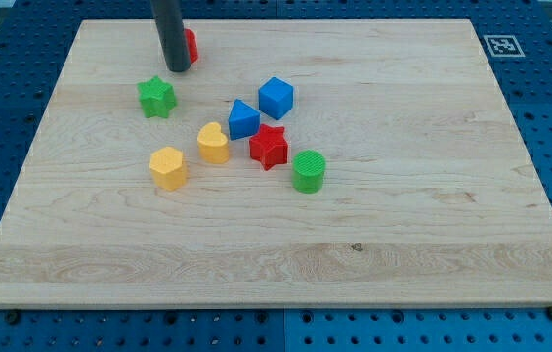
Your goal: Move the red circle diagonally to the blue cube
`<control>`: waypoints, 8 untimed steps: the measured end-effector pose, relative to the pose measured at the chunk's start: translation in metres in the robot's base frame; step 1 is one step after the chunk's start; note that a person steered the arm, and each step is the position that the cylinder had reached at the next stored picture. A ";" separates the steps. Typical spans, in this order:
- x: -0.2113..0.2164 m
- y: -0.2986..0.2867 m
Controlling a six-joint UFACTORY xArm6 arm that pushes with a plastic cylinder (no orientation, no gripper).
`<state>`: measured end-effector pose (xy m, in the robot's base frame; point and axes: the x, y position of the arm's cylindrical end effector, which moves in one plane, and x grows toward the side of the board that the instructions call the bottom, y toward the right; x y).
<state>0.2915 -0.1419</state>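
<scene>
The red circle [190, 44] lies near the view's top left, mostly hidden behind my dark rod. My tip [177, 68] rests on the board just in front of and left of the red circle. The blue cube [276, 98] sits to the lower right of the red circle, near the board's middle, well apart from my tip.
A green star [156, 97] sits just below my tip. A blue triangular block [243, 119], a red star [269, 147], a yellow heart [213, 143], a yellow hexagon [168, 167] and a green cylinder [308, 170] cluster below the blue cube. The wooden board [403, 215] lies on a blue pegboard table.
</scene>
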 end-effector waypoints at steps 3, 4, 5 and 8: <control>-0.001 0.072; -0.002 0.054; -0.009 0.029; -0.028 0.000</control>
<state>0.2632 -0.1420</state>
